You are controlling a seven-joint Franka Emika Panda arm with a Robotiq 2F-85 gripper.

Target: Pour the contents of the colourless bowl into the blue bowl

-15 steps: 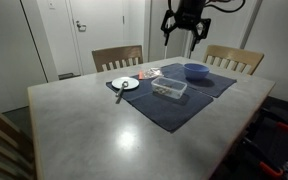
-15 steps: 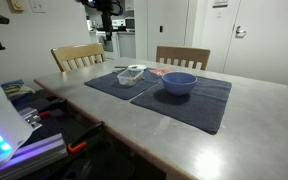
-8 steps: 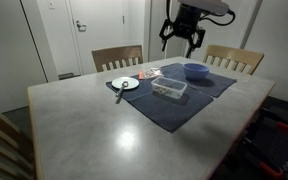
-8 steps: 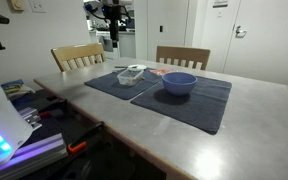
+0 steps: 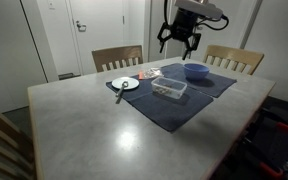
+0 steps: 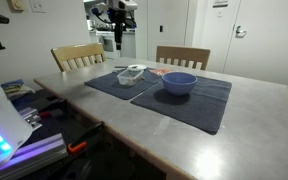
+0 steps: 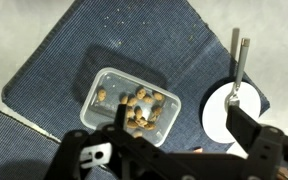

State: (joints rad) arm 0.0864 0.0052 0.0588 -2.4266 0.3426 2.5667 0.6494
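The colourless bowl (image 5: 169, 88) is a clear shallow container on a dark blue mat, and holds brown nut-like pieces in the wrist view (image 7: 132, 103). It also shows in an exterior view (image 6: 134, 72). The blue bowl (image 5: 195, 71) stands on the neighbouring mat and shows in both exterior views (image 6: 178, 82); it is out of the wrist view. My gripper (image 5: 179, 38) hangs high above the table, open and empty, roughly over the clear container (image 7: 184, 135). It also shows in an exterior view (image 6: 117, 38).
A white plate (image 5: 125, 83) with a utensil (image 7: 239, 60) across it lies beside the clear container. The dark blue mats (image 6: 199, 100) cover the far part of the grey table (image 5: 94, 130). Wooden chairs (image 5: 117, 57) stand along the far edge.
The gripper has shifted sideways over the table towards the clear container and come slightly lower. The bowls and the plate have not moved.
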